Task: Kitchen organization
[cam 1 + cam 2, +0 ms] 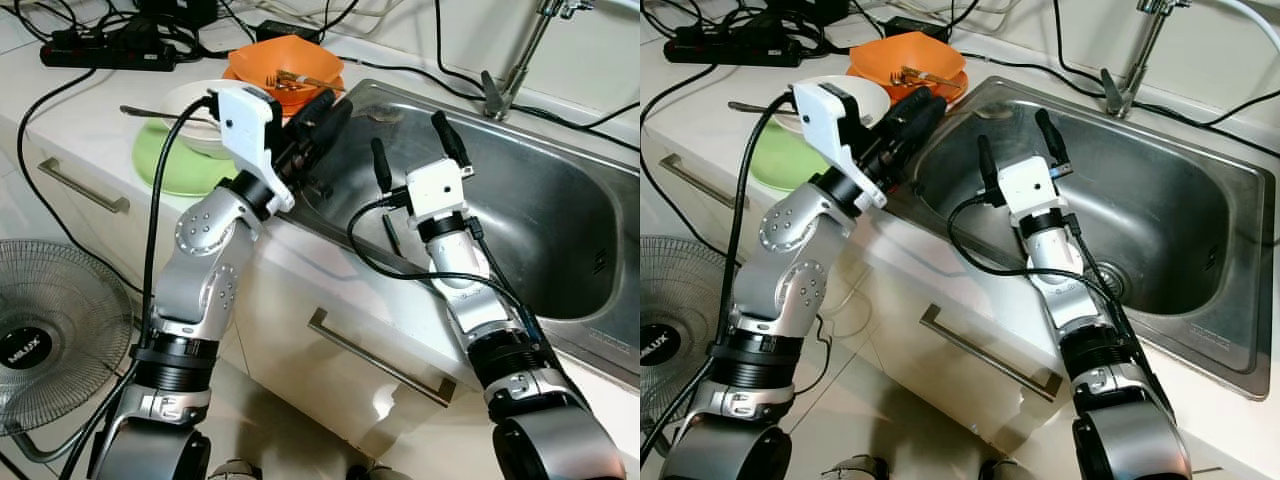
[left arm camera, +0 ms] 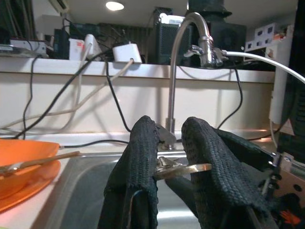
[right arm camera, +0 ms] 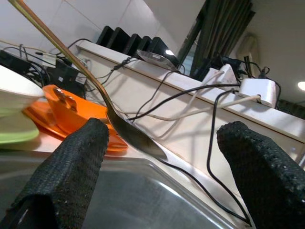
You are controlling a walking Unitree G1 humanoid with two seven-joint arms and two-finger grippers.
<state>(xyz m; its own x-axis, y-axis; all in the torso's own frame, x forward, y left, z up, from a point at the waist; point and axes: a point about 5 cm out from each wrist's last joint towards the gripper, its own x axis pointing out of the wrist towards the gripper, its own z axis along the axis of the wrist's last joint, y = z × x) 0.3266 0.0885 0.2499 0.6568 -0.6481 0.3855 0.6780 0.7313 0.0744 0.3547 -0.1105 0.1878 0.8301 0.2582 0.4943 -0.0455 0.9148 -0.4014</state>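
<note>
Left claw [image 2: 164, 167] pinches a spoon [image 2: 183, 169] over the sink [image 1: 560, 190] rim; right claw [image 1: 415, 150] gapes empty, just beside.

The spoon [image 2: 183, 168] pinched by the left end effector [image 2: 169, 157] shows just a short metal stretch between the fingers; the bowl and much of the handle show beyond the black pads. In the right wrist view its handle runs off the upper corner. The faucet [image 1: 520, 60] is cut off at the top edge in both eye views. The floor fan [image 1: 45, 340] is cropped by the left edge. The cutlery in the orange bowl [image 1: 285, 62] includes a fork.
</note>
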